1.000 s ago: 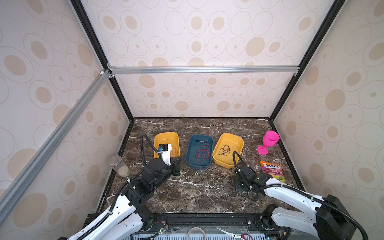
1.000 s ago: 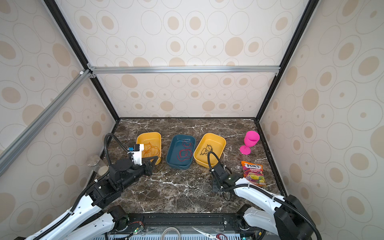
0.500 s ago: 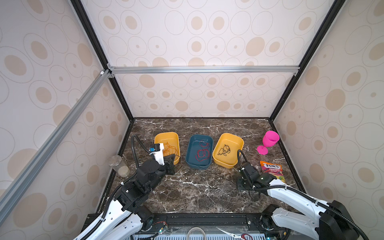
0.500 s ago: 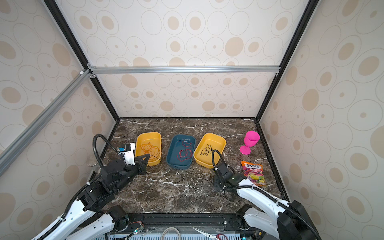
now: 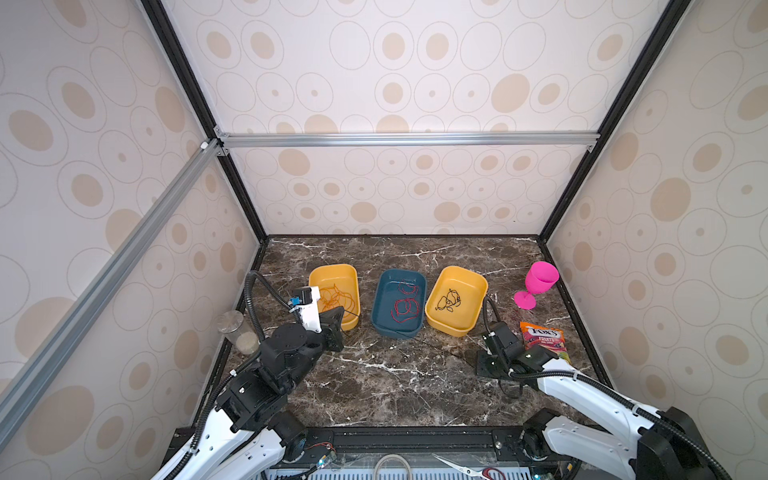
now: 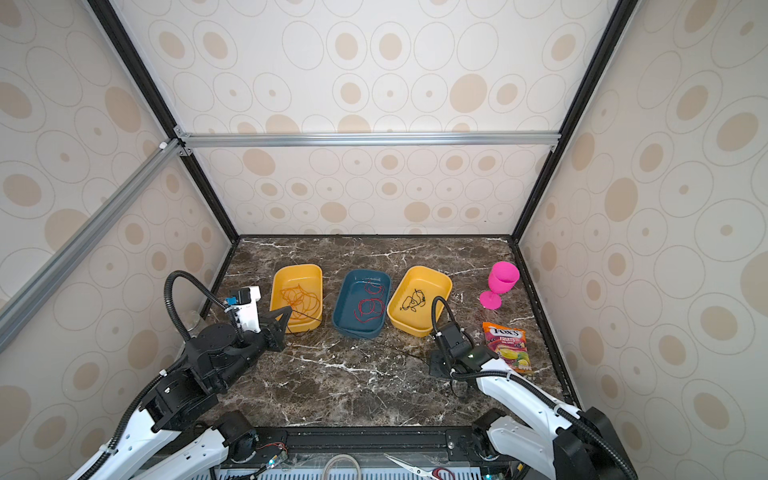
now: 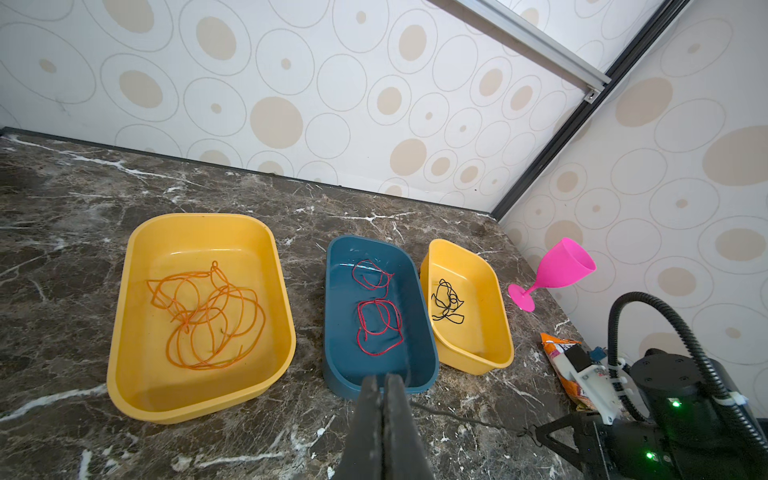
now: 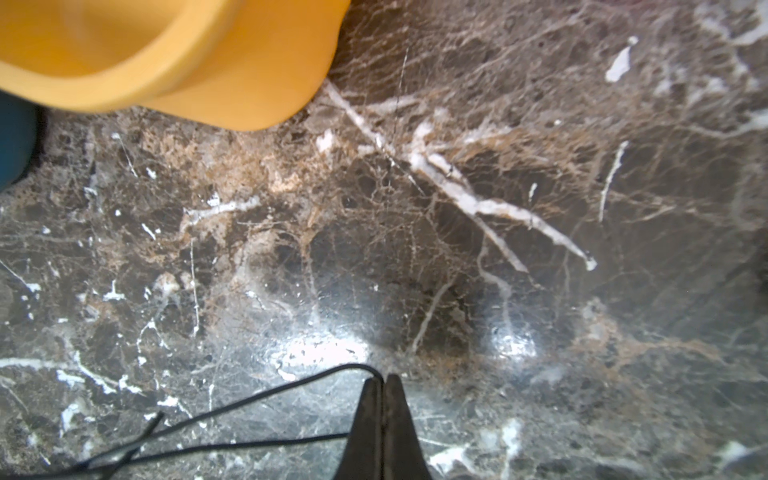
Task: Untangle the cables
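A thin black cable [image 7: 465, 417] runs taut over the marble between my two grippers. My left gripper [image 7: 382, 376] is shut on one end of it, raised by the near corner of the left yellow tray [image 5: 332, 272] in both top views. My right gripper [image 8: 383, 376] is shut on the other end [image 8: 249, 399], low on the table in front of the right yellow tray [image 5: 459, 276]. An orange cable [image 7: 208, 316] lies looped in the left yellow tray. In the blue tray [image 5: 399, 278] lies a red cable [image 7: 378, 328]. Another black cable [image 7: 446, 301] is bunched in the right yellow tray.
A pink goblet [image 5: 538, 282] and a candy bag [image 5: 542, 338] stand by the right wall. A glass jar [image 5: 235, 332] sits against the left wall. Scissors [image 5: 465, 471] and a white cord [image 5: 390, 467] lie on the front rail.
My left arm has drawn back to the left, away from the blue tray. The right gripper has barely moved. Both stay shut.
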Tool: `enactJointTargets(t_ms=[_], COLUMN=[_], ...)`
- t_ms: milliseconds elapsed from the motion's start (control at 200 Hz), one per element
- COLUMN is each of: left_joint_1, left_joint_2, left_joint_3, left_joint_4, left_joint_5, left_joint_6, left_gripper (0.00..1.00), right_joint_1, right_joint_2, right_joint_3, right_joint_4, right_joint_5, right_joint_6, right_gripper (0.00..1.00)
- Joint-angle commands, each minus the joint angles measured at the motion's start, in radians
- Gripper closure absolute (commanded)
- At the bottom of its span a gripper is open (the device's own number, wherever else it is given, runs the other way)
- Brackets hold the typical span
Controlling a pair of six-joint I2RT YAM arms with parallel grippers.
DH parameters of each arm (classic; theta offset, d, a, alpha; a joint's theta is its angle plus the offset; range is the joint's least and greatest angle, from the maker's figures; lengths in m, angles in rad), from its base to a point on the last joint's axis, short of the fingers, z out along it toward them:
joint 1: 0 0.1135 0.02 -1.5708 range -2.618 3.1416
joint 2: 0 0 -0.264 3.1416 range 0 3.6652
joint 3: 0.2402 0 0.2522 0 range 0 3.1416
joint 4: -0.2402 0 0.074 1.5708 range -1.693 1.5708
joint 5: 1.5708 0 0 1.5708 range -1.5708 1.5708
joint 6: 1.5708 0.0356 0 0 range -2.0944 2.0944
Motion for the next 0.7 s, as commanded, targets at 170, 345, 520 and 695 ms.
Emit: enactJointTargets(t_ms=[170, 345, 520, 695], left_joint_1=[0.011, 0.010, 0.010, 0.011], left_joint_2=[0.026, 0.101, 0.129, 0.144], left_joint_3=[-0.007, -0.145, -0.239, -0.297], left_joint_4=[0.073, 0.252, 0.318, 0.275], left_joint_5=[0.090, 0.281, 0.303, 0.260], left_joint_6=[0.025, -0.038, -0.070, -0.079], left_gripper=[1.00, 1.00, 1.00, 1.00], right_joint_1=[-0.033, -0.030, -0.029, -0.024], right_joint_2=[-0.040, -0.016, 0.012, 0.031], right_joint_3=[-0.013, 0.016, 0.026, 0.038], right_joint_4=[0.030, 0.077, 0.104, 0.140], right_joint_5=[-0.163, -0.248, -0.274, -0.314], right_joint_6=[-0.072, -0.077, -0.083, -0.083], right_gripper=[0.90, 0.89, 0.87, 0.84])
